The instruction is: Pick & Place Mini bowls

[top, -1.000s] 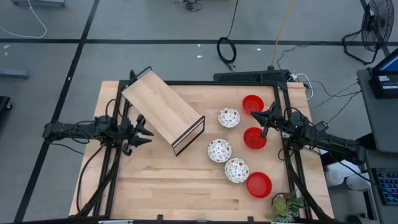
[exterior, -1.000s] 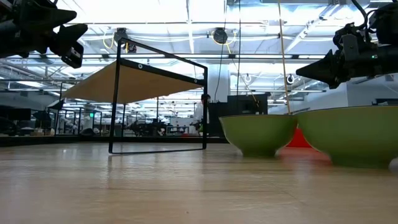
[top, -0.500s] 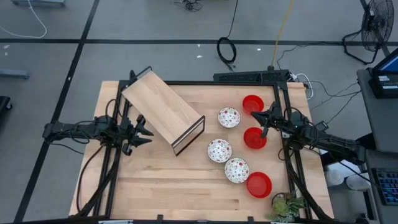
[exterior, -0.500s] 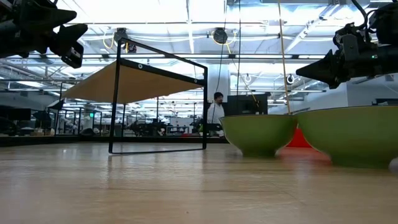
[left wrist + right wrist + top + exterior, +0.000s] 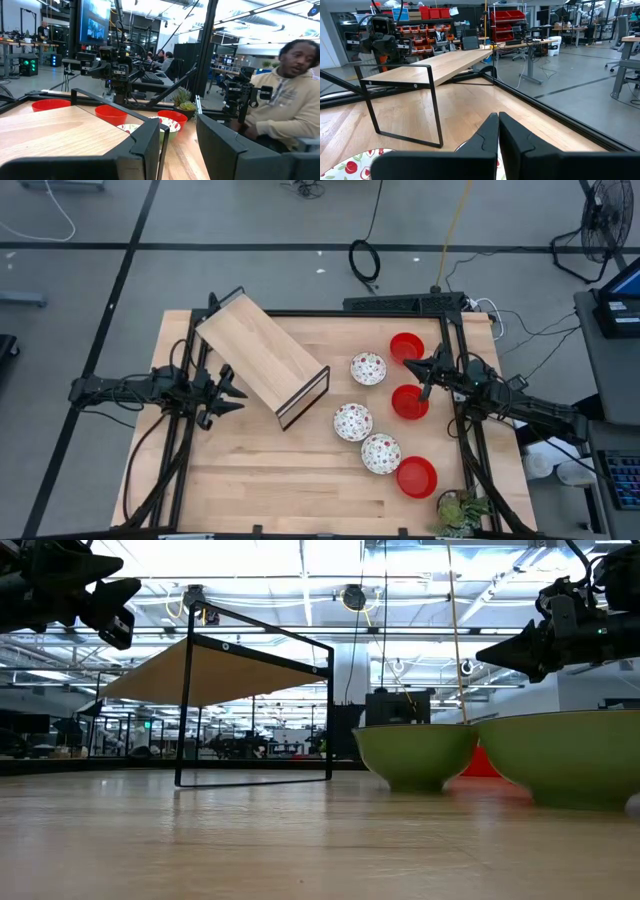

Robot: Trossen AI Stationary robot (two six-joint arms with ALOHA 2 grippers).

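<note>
Both arms hover motionless over the table; six mini bowls sit untouched on the right half.

High view: nothing has shifted since a second ago. The left gripper [image 5: 237, 393] hangs partly open and empty beside the wooden shelf [image 5: 262, 356]. The right gripper [image 5: 416, 367] is pinched shut on nothing, between two red bowls [image 5: 406, 347] [image 5: 410, 402]. The third red bowl [image 5: 416, 477] lies near the front edge, next to a patterned bowl [image 5: 380, 453]; the other patterned bowls [image 5: 353, 421] [image 5: 368, 368] lie further back.
Low view: the person seen behind the shelf [image 5: 220, 670] half a second ago is gone; two bowls [image 5: 415, 754] [image 5: 560, 768] stand close to the lens.
Left wrist view: its fingers [image 5: 150, 145] stand apart, bowls [image 5: 112, 114] beyond; a person in a beige hoodie [image 5: 285, 107] sits nearby.
Right wrist view: the closed fingers [image 5: 490, 142] point at the shelf [image 5: 427, 70].
</note>
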